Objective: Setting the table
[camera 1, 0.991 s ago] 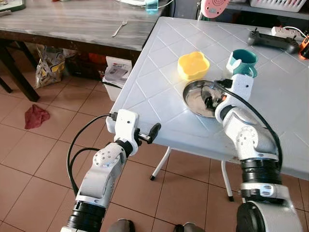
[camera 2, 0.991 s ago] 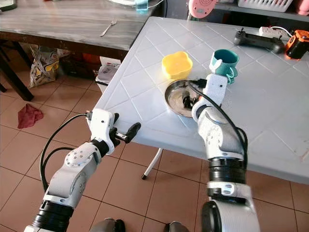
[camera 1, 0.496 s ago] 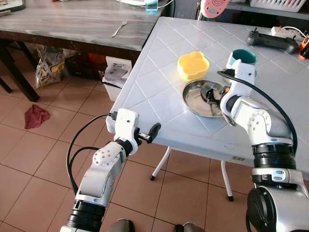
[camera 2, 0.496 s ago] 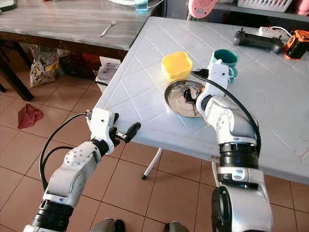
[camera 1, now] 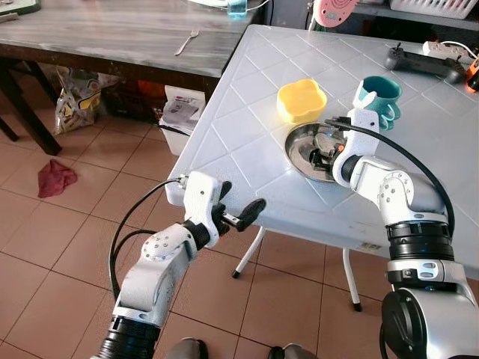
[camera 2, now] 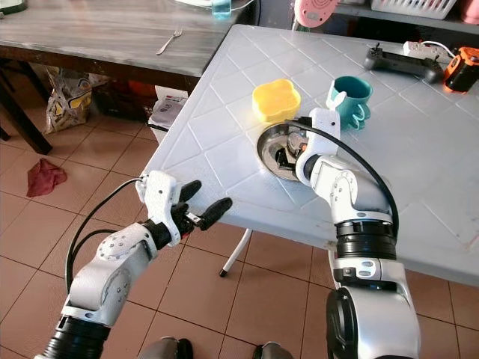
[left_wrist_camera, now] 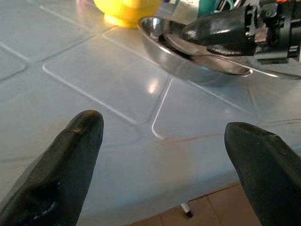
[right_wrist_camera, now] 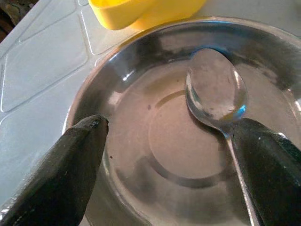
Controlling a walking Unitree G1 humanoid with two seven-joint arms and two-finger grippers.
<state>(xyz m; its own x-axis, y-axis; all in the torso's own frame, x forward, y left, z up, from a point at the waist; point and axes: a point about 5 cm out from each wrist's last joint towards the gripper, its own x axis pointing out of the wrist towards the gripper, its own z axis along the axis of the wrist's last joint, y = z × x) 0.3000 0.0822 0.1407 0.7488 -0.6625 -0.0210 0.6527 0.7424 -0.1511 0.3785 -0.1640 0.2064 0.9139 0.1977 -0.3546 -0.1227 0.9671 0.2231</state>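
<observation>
So the right claw (camera 1: 320, 153) is sitting down in the steel bowl (right_wrist_camera: 141, 141) with its fingers spread wide and nothing pinched between them. A metal spoon (right_wrist_camera: 216, 94) is lying inside that bowl, head resting on the bottom, just beside one finger. The bowl is sitting on the white desk (camera 1: 247, 149), near the edge facing the robot, with a yellow flower-shaped bowl (camera 1: 301, 101) touching or nearly touching its far rim and a teal mug (camera 1: 378, 93) close by. The left claw (camera 2: 196, 206) is hanging out at the desk's front edge, fingers parted, gripping nothing. A fork (camera 1: 185, 42) is lying on the wooden table (camera 1: 97, 37) further back.
</observation>
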